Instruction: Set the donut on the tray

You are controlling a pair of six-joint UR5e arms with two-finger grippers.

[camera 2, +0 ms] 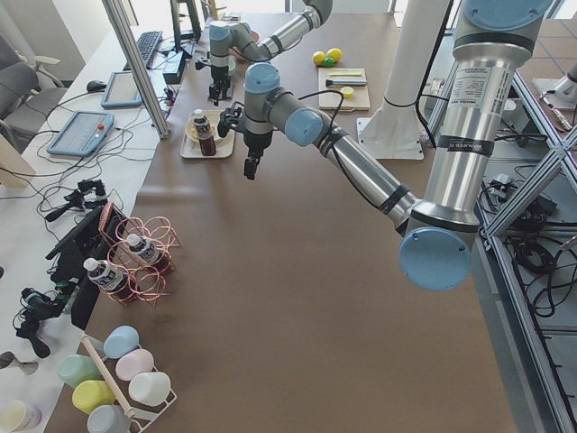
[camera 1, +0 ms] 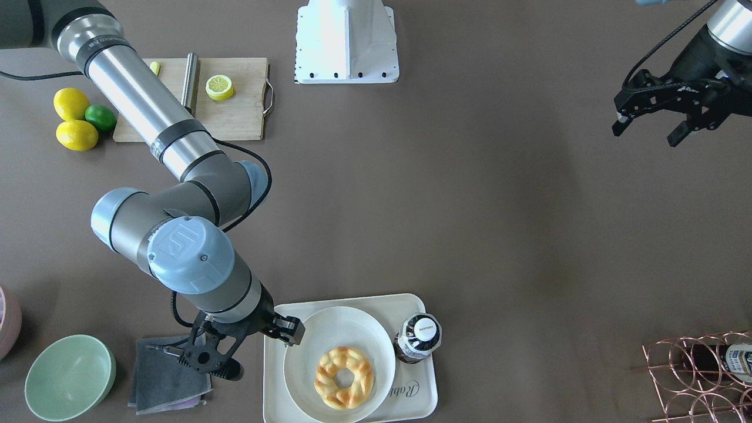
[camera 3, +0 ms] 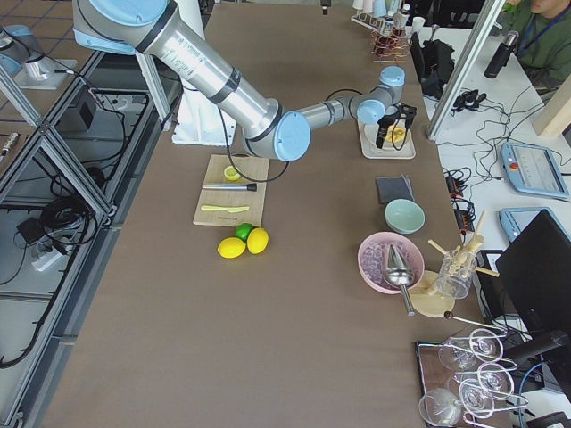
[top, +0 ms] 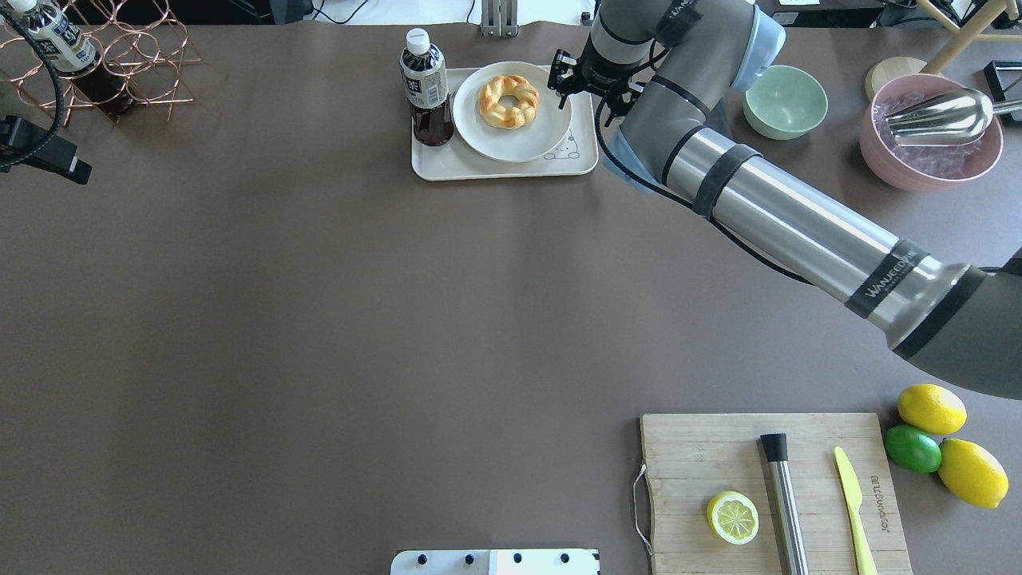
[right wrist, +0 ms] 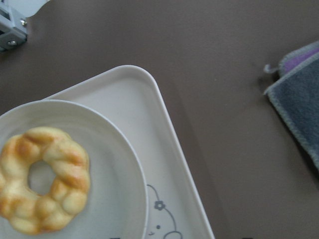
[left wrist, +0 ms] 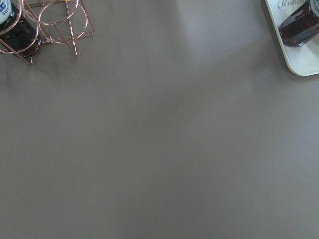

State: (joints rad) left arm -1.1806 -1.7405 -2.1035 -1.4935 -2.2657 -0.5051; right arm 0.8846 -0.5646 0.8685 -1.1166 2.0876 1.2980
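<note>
Two fingers point(camera 1: 289, 330) spread, right end effector point(camera 1: 258, 351) hovering at tray point(camera 1: 388, 302) edge.

You face a long matte brown table point(top: 319, 335) under soft, even light, a white desk point(camera 2: 41, 194) running along one long side, a grey office chair point(camera 2: 16, 77) beyond it, aluminium frame posts point(camera 2: 135, 63) at the edges, brown tiled floor point(camera 3: 36, 11) with loose black cables point(camera 3: 53, 214).

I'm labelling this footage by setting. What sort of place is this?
Probably a robotics lab staged as a kitchen: grey robot arms at a long brown table, teach-pendant tablets on the white side desk, plus a golden-brown twisted donut plated on a cream rectangular tray.
</note>
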